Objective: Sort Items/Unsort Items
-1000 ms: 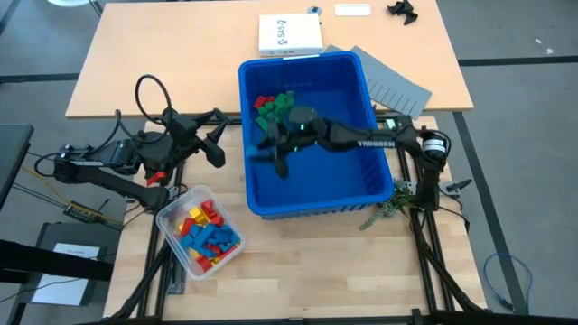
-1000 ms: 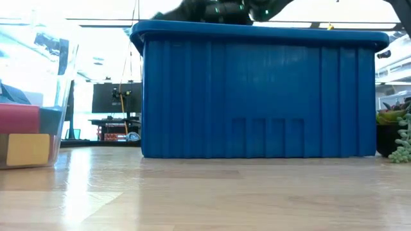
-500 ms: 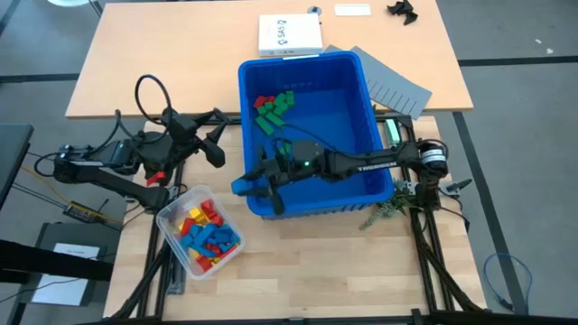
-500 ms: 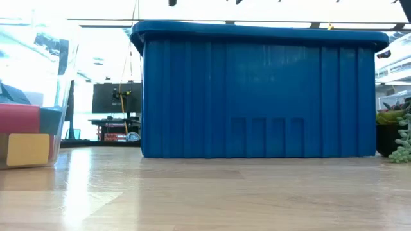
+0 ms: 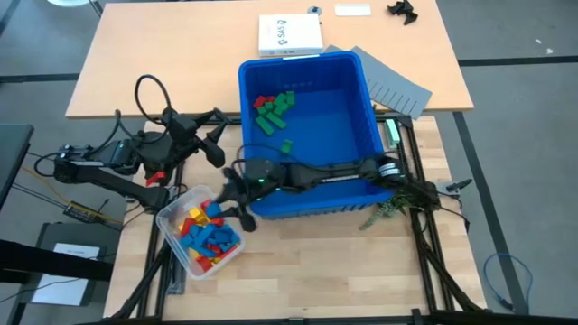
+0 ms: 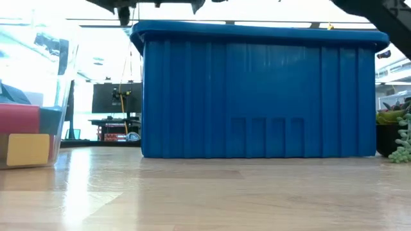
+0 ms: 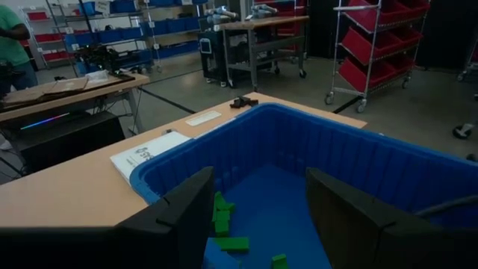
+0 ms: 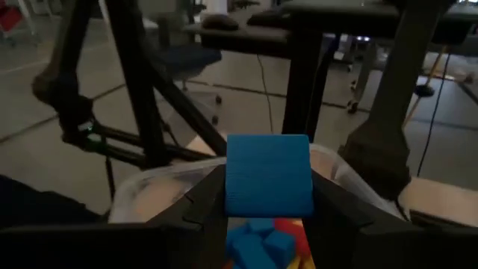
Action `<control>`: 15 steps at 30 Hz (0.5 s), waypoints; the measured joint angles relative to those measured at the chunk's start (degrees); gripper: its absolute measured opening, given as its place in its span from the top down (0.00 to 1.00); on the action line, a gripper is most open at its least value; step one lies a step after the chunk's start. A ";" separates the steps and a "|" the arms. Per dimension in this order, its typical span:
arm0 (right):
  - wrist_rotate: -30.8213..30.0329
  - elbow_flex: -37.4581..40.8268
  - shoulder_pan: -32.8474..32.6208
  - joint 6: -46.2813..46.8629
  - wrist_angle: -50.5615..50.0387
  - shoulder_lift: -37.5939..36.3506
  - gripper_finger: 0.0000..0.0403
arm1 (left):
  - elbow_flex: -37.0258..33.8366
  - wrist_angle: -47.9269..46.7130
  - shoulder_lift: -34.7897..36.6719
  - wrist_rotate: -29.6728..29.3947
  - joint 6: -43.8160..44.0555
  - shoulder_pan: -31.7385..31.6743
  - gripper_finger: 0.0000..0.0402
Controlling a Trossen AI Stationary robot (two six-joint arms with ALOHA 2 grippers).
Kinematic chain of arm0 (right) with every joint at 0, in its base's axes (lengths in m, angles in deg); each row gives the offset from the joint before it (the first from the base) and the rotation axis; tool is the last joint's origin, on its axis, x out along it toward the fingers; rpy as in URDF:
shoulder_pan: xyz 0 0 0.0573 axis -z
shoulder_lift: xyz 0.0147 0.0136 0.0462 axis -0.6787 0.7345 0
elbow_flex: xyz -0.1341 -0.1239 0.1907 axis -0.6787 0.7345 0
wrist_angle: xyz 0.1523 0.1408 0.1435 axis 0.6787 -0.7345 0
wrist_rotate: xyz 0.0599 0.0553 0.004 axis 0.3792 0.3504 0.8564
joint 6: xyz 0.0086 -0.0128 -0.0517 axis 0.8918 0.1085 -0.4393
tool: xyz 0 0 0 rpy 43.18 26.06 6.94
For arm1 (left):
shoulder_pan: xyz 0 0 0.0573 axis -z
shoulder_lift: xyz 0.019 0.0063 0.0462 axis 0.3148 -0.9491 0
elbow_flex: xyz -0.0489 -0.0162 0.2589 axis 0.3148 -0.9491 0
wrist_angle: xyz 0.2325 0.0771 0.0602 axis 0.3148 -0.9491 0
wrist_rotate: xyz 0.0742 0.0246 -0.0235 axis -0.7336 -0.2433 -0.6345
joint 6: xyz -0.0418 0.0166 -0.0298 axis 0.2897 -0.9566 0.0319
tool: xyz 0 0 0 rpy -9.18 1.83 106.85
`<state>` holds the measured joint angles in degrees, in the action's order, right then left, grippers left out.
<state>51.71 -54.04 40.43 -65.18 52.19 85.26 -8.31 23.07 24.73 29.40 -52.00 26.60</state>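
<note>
A: The right jaws (image 8: 269, 224) are clamped on a blue block (image 8: 269, 173), right over the clear tub (image 5: 172, 217) of mixed blocks (image 5: 206, 236).

B: So it's the drop-off step, I'd say. Next: part the jaws above the tub.

A: Left jaws (image 7: 258, 217) wait parted, beside the blue bin (image 5: 248, 99) on the worktop (image 5: 307, 271).

The large blue plastic bin (image 6: 257, 96) has smooth, faintly glossy ribbed walls, and the pale wooden table top (image 6: 205, 192) under it shows fine grain with a soft sheen. The small clear plastic tub (image 5: 172, 221) is glossy and see-through, holding smooth matt plastic toy blocks in red, yellow and blue (image 5: 206, 236). The blue block (image 8: 269, 175) between the right gripper's (image 8: 269, 202) matt dark fingers (image 8: 202, 205) shows a finely ribbed face.
</note>
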 joint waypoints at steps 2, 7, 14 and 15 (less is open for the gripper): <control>-0.11 -2.10 0.00 -0.10 -0.29 1.78 0.63 | -0.02 -0.04 0.00 -0.02 -0.02 0.00 0.46; -3.25 -5.22 0.00 -0.33 -3.31 4.32 0.53 | -0.02 2.14 0.01 -0.02 -0.02 -0.01 0.46; -3.94 -5.46 1.18 -6.11 -13.02 -0.19 0.40 | -0.02 7.32 0.01 0.00 0.00 0.00 0.46; -4.05 -5.49 1.60 -7.38 -16.22 -1.63 0.39 | -0.02 8.03 0.02 -0.01 -0.01 -0.01 0.46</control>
<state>47.66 -59.53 42.03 -72.56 35.97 83.64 -8.33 31.10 24.76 29.39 -52.01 26.59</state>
